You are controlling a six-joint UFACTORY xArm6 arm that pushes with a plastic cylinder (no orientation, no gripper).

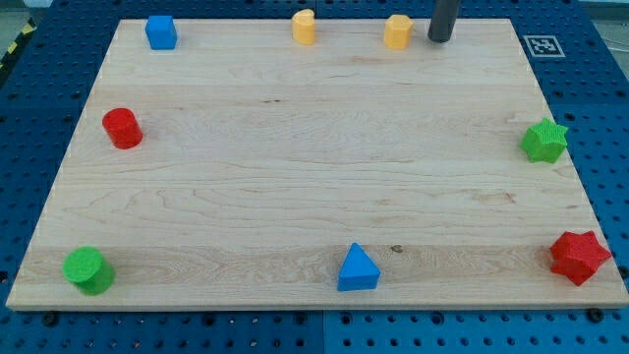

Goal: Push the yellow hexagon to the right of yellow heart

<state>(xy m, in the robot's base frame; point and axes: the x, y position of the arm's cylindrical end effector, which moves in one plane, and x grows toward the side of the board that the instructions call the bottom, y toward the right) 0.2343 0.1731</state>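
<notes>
Eight blocks on the wooden board point(295, 177), counted by colour: 2 yellow, 2 blue, 2 red, 2 green. Yellows both sit along the view's top edge: yellow heart point(304, 27) near top centre, yellow hexagon point(397, 31) to the view's right of it, w/ a clear gap between them, not touching. Blues: blue cube point(160, 31) at top left, blue triangle point(358, 268) near the bottom edge, a bit right of centre. Reds: red cylinder point(123, 129) by the left edge, red star point(579, 258) at the bottom right corner. Greens: green cylinder point(88, 270) at the bottom left corner, green star point(543, 141) by the right edge. Middle of the board holds no blocks; all eight lie around the rim. One rod, dark, comes down from the view's top; my tip point(439, 39) rests on the board near the top edge, just beside the hexagon on its right side in the view, w/ a thin strip of wood showing between them, so apart, not touching. Rod has no jaws and holds nothing. Hexagon thus lies between the heart and my tip, closer to the tip. Board sits on a blue pegboard table point(600, 59); a black-and-white marker tag point(542, 45) lies off the board's top right corner.
</notes>
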